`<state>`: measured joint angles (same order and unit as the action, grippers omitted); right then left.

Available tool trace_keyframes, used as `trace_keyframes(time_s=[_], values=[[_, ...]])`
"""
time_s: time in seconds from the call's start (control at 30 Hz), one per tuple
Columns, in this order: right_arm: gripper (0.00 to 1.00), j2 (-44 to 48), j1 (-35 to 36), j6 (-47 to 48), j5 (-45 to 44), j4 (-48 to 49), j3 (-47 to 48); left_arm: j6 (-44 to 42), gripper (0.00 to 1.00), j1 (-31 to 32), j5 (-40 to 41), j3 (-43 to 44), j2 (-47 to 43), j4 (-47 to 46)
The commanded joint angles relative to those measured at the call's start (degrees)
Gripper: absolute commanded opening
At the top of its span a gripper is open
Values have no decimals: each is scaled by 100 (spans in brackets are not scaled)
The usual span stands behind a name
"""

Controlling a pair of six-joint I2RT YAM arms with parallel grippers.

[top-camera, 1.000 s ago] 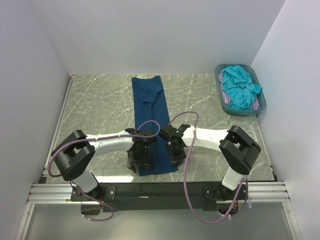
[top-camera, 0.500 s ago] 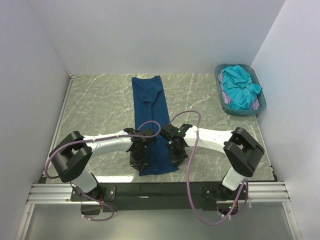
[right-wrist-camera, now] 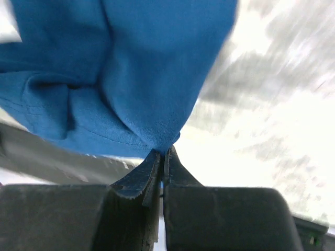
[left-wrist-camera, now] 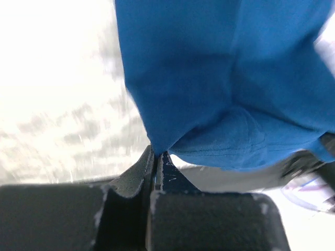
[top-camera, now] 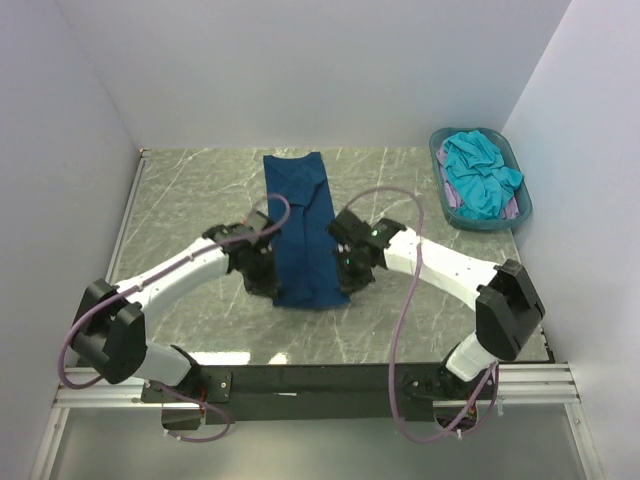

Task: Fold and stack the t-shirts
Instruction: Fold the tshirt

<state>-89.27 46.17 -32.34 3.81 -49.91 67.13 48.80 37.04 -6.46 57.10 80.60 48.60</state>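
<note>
A navy t-shirt [top-camera: 303,225], folded into a long narrow strip, lies down the middle of the table. My left gripper [top-camera: 266,278] is shut on its near left corner, and the blue cloth [left-wrist-camera: 220,89] hangs from the pinched jaws [left-wrist-camera: 157,155]. On the other side my right gripper [top-camera: 352,274] is shut on the near right corner, the cloth [right-wrist-camera: 131,73] bunching above its jaws [right-wrist-camera: 163,152]. The near end is lifted off the table. A turquoise t-shirt [top-camera: 480,172] lies crumpled in the basket, over a pale lilac one [top-camera: 513,209].
A teal plastic basket [top-camera: 441,140] stands at the back right corner against the white wall. White walls close in the marble table [top-camera: 190,200] on three sides. A black rail [top-camera: 320,385] runs along the near edge.
Both grippers have shut on the shirt's near corners and carried that end away from the table's front edge, so the strip now looks shorter.
</note>
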Motion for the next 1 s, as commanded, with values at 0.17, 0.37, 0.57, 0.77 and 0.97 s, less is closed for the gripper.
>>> trace_keyframes(time_s=[0.17,0.37,0.57,0.77,0.97], values=[[0,-740,-881,535,-767,728,1670,-1038,1,-1145,548,1399,701,-991],[0,-1495,-1215,685,-733,1334,2373,-1381,1,-1514,874,1830,1203,-1554],[0,-2014,-1374,799,-733,1773,2708,-1557,1,-1620,988,1848,1502,-2266],[0,-2348,-1532,817,-707,2090,2770,-1706,1,-1647,1085,2024,1968,-2671],[0,-2691,-1655,905,-698,2380,2849,-1680,1,-1656,1208,2138,2363,-2812]])
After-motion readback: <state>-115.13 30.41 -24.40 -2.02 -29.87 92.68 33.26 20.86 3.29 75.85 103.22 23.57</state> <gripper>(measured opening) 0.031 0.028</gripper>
